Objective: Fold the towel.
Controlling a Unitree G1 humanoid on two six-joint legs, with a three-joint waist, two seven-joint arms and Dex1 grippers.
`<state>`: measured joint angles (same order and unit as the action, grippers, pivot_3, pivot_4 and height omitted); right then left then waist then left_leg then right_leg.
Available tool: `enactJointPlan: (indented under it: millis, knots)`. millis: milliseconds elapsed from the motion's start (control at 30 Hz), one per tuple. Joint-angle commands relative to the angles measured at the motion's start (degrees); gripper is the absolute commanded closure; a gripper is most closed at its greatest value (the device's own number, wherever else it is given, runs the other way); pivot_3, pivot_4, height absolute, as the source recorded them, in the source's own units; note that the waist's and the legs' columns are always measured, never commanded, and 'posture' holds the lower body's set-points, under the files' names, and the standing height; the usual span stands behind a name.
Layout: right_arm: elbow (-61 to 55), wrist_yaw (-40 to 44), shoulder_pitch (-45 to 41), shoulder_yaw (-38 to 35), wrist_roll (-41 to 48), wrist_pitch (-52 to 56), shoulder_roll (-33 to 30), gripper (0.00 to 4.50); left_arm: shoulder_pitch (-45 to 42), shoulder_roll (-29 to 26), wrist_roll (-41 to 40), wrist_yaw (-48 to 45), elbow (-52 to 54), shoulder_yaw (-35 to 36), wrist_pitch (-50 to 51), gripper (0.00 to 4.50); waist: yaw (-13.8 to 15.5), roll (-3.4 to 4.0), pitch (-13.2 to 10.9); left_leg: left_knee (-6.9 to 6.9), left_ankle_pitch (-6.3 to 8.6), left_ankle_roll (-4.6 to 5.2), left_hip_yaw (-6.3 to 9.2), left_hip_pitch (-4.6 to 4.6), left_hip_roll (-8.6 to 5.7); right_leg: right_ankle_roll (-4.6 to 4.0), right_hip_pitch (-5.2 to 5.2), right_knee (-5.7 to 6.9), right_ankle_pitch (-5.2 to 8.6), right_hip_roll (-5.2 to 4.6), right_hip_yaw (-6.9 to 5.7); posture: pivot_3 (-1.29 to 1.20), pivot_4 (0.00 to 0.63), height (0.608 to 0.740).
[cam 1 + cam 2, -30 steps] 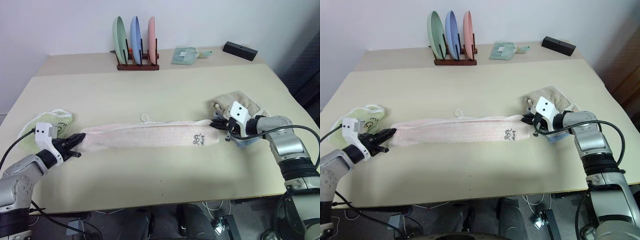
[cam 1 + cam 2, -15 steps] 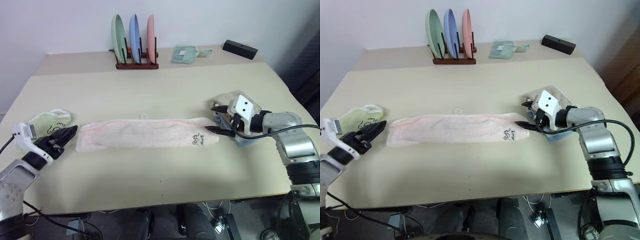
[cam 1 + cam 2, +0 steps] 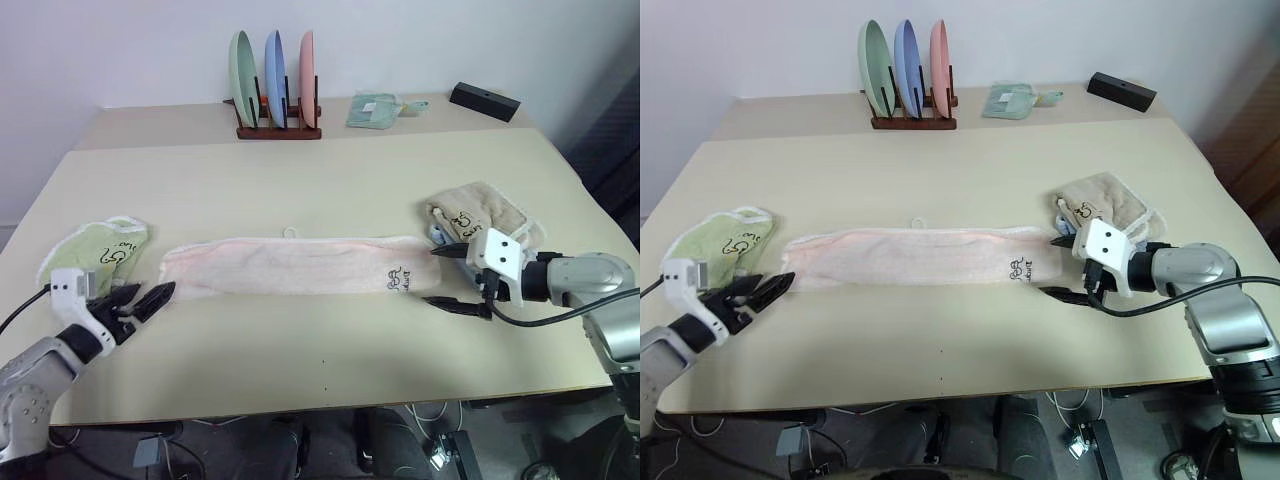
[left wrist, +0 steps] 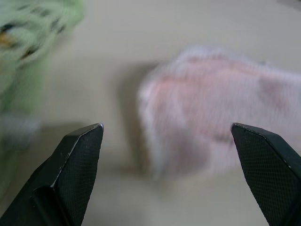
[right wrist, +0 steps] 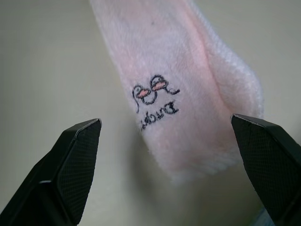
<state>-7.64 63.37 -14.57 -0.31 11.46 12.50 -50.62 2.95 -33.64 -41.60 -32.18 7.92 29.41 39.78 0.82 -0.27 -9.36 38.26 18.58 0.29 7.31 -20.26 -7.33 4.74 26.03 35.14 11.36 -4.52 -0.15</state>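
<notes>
Towel (image 3: 295, 266): long narrow pink strip flat on bench (image 3: 330, 180), long axis running left to right.
Left gripper (image 3: 140, 303): wide open, empty, just off its left end.
Right gripper (image 3: 447, 277): wide open, empty, just off its right end.

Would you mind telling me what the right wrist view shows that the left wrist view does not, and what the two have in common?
Right wrist view alone: the dark printed logo on one end of the pink towel, readable up close, with a rounded folded corner beside it.

Left wrist view alone: the towel's other end, plain pink, and the light green towel lying apart from it on the table.

Shared: both look along an open gripper, left gripper and right gripper, each with its black fingers spread wide and nothing between them, facing an end of the same flat towel.
</notes>
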Motion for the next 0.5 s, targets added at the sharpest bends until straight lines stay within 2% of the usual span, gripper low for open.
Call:
enactJointPlan:
  millis: [33,200,233,267,333,500]
  knots:
    - [0.6,-2.6,-1.0,1.9,-3.9,-5.7,1.3,0.0,-0.1,-0.3,1.5,-0.7,0.5,-1.9,-1.1,0.07,-0.3,0.0,0.0,0.0,0.0,0.0,-0.03,0.0,0.0,0.0,0.03,0.0,0.0,0.0,0.02,0.0,0.15,0.74]
    - [4.3,-5.9,-2.3,5.8,-10.5,-13.9,3.1,0.0,0.0,-0.8,3.7,-2.2,-0.9,-4.1,-2.3,0.07,-0.1,0.0,0.0,-0.01,-0.02,-0.03,-0.05,-0.03,0.0,-0.01,0.1,0.03,0.0,0.02,0.04,0.0,0.15,0.74]
    - [5.0,-6.5,-2.6,6.4,-11.6,-15.2,3.3,0.0,0.1,-0.9,4.4,-2.5,-1.2,-4.4,-2.9,0.58,-0.1,0.0,0.0,0.0,-0.02,-0.03,-0.05,-0.03,0.0,-0.01,0.1,0.04,0.0,0.02,0.03,0.0,0.15,0.74]
    - [5.8,-7.1,-2.9,6.9,-12.7,-16.2,3.3,0.53,0.1,-1.0,5.0,-2.7,-1.5,-4.5,-3.4,0.87,-0.1,0.0,0.0,0.01,-0.02,-0.03,-0.06,-0.03,0.0,-0.01,0.1,0.04,0.0,0.02,0.04,0.0,0.15,0.74]
    - [7.3,-8.0,-3.4,7.6,-14.5,-17.9,3.5,1.28,0.0,-1.0,5.8,-3.1,-1.8,-4.6,-4.2,1.83,0.0,-0.01,0.0,0.0,-0.02,-0.03,-0.06,-0.03,-0.01,-0.01,0.09,0.03,0.0,0.01,0.04,0.0,0.15,0.74]
    - [11.4,-9.6,-4.3,8.8,-18.5,-21.9,2.6,3.88,-0.7,-0.4,6.3,-3.3,-1.6,-4.2,-6.2,4.47,0.0,-0.02,0.0,0.0,-0.02,-0.03,-0.06,-0.03,-0.01,-0.01,0.09,0.03,0.0,0.01,0.04,0.0,0.15,0.74]
